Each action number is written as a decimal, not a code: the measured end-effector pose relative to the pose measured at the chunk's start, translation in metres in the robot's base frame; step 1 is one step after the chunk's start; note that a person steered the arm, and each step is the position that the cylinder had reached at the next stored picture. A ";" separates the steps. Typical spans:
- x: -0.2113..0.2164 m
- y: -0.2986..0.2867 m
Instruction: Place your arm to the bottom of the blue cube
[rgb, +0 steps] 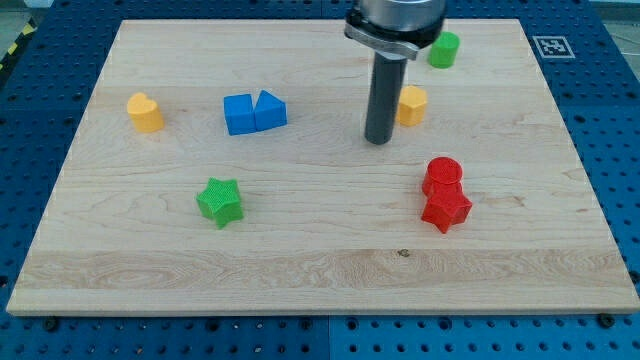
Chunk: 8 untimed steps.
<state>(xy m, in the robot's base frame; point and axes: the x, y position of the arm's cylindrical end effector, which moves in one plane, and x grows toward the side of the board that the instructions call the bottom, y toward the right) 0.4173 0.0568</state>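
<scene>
The blue cube (238, 114) lies on the wooden board (320, 250) at the upper left of centre, touching a blue triangular block (270, 109) on its right. My tip (377, 140) rests on the board well to the right of the blue cube and slightly lower in the view. It stands just left of a yellow block (411, 104), close to it.
A yellow heart-shaped block (145, 112) lies at the far left. A green star (220, 201) sits below the blue blocks. A red cylinder (442, 175) and a red star (446, 209) touch at the right. A green cylinder (444, 49) is at the top.
</scene>
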 end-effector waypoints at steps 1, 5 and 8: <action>-0.004 -0.006; -0.011 -0.054; -0.001 -0.088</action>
<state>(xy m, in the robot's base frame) 0.4161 -0.0315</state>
